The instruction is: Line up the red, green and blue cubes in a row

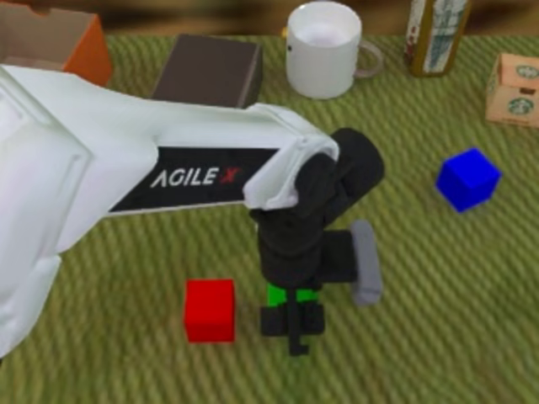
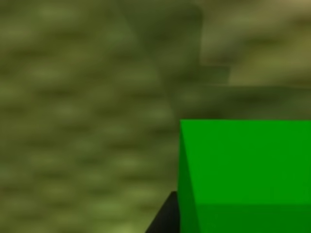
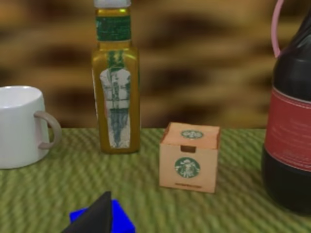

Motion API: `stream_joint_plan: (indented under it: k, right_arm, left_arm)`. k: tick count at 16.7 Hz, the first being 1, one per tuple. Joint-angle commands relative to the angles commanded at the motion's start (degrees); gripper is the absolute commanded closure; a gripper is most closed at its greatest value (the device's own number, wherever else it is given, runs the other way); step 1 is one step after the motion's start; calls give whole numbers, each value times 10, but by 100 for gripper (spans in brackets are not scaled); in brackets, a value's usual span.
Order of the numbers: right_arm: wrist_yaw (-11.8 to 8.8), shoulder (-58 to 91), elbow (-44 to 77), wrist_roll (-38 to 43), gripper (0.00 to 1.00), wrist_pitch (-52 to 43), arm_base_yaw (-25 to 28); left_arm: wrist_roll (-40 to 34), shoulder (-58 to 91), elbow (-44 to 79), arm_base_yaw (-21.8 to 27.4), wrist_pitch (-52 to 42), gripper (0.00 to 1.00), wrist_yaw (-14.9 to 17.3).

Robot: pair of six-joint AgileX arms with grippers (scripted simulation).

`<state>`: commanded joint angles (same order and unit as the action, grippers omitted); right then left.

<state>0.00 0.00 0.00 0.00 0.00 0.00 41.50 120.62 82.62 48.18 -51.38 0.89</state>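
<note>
My left arm reaches over the middle of the green mat, and its gripper (image 1: 292, 324) points down near the front edge. It is shut on the green cube (image 1: 290, 295), which is mostly hidden under the wrist. In the left wrist view the green cube (image 2: 243, 174) fills the corner, with one dark finger (image 2: 165, 218) flat against its side. The red cube (image 1: 210, 310) sits just left of it with a small gap. The blue cube (image 1: 468, 178) lies alone at the right. My right gripper (image 3: 97, 218) is out of the top view and hovers well back from the blue cube (image 3: 121, 218).
Along the back stand a white mug (image 1: 324, 50), an olive-oil bottle (image 1: 434, 34), a tan carton with green logos (image 1: 514, 88), a dark brown box (image 1: 209, 71) and an orange-sided box (image 1: 50, 42). A dark bottle with a red label (image 3: 291, 131) stands beside the carton.
</note>
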Motion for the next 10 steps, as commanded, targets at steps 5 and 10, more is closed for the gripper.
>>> stream_joint_plan:
  k: [5,10]
  right_arm:
    - [0,0,0,0,0,0,0]
    - [0,0,0,0,0,0,0]
  left_arm:
    - [0,0,0,0,0,17,0]
    - [0,0,0,0,0,0,0]
